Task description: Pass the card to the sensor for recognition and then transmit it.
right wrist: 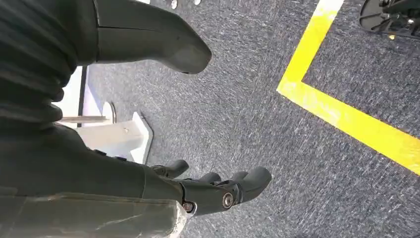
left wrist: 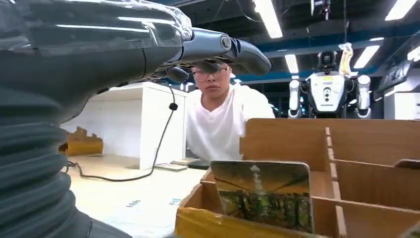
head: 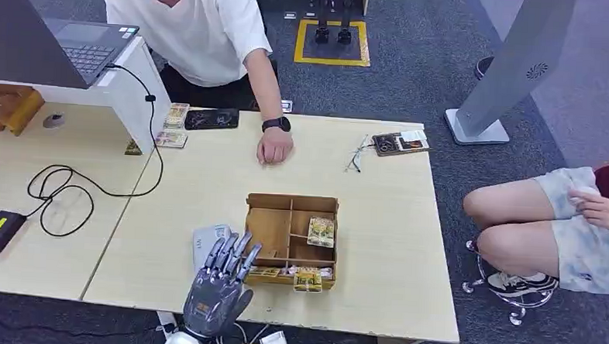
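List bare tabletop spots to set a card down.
Free: between the wooden tray and the person's hand; right of the tray to the table edge. Crowded: left of the tray, with the left hand and grey device.

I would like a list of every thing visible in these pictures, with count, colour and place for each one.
wooden box: one, brown, table centre, compartments.
cards: several, yellow-green, in box compartments and along its near edge.
sensor: one, grey, left of box, partly under the hand.
phone: one, black, far table edge.
laptop: one, grey, white stand at left.
cable: one, black, left table.
person's hand: one, resting on table.
left hand: one, dark grey, over the sensor, holding nothing.
right hand: one, dark grey, above carpet.
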Controlling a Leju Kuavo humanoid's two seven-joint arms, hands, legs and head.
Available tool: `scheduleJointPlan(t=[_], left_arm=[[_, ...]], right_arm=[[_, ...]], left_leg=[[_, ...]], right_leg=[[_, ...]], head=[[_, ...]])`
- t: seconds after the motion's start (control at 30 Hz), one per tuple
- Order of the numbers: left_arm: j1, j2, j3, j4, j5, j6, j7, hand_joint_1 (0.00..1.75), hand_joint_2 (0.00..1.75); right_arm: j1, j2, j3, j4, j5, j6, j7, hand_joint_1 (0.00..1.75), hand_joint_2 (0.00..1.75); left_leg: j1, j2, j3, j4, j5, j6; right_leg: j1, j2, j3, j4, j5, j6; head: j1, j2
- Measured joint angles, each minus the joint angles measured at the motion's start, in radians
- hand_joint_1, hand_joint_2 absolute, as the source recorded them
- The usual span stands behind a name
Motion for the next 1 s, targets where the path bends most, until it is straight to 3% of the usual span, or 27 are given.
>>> scheduleJointPlan(t=[0.23, 0.73, 0.8, 0.83, 0.87, 1.0], left_arm=[[0.000, -0.002, 0.000, 0.030, 0.000, -0.056, -0.066, 0.00, 1.75], [-0.001, -0.012, 0.000, 0.060, 0.000, -0.059, -0.065, 0.05, 1.75], [0.000, -0.013, 0.000, 0.060, 0.000, -0.059, -0.057, 0.23, 1.75], [0.000, -0.015, 0.000, 0.060, 0.000, -0.059, -0.055, 1.54, 1.75], [0.000, -0.016, 0.000, 0.060, 0.000, -0.058, -0.048, 1.75, 1.75], [0.001, -0.020, 0.000, 0.060, 0.000, -0.056, -0.040, 1.75, 1.75]], right_arm=[[0.000, 0.000, -0.010, -0.001, 0.011, 0.000, 0.000, 0.00, 1.75], [0.000, 0.000, -0.019, -0.001, 0.014, 0.000, -0.001, 0.00, 1.75], [0.000, 0.000, -0.020, -0.001, 0.014, 0.000, -0.001, 0.00, 1.75], [0.000, 0.000, -0.021, -0.001, 0.014, 0.000, -0.001, 0.00, 1.75], [0.000, 0.000, -0.021, -0.001, 0.014, 0.000, -0.001, 0.00, 1.75], [0.000, 0.000, -0.022, -0.001, 0.014, 0.000, -0.001, 0.00, 1.75]], left_leg=[[0.000, 0.000, 0.000, 0.000, 0.000, 0.000], [0.000, 0.000, 0.000, 0.000, 0.000, 0.000], [0.000, 0.000, 0.000, 0.000, 0.000, 0.000], [0.000, 0.000, 0.000, 0.000, 0.000, 0.000], [0.000, 0.000, 0.000, 0.000, 0.000, 0.000], [0.000, 0.000, 0.000, 0.000, 0.000, 0.000]], right_leg=[[0.000, 0.000, 0.000, 0.000, 0.000, 0.000], [0.000, 0.000, 0.000, 0.000, 0.000, 0.000], [0.000, 0.000, 0.000, 0.000, 0.000, 0.000], [0.000, 0.000, 0.000, 0.000, 0.000, 0.000], [0.000, 0.000, 0.000, 0.000, 0.000, 0.000], [0.000, 0.000, 0.000, 0.000, 0.000, 0.000]], head=[[0.000, 0.000], [0.000, 0.000], [0.000, 0.000], [0.000, 0.000], [0.000, 0.000], [0.000, 0.000]])
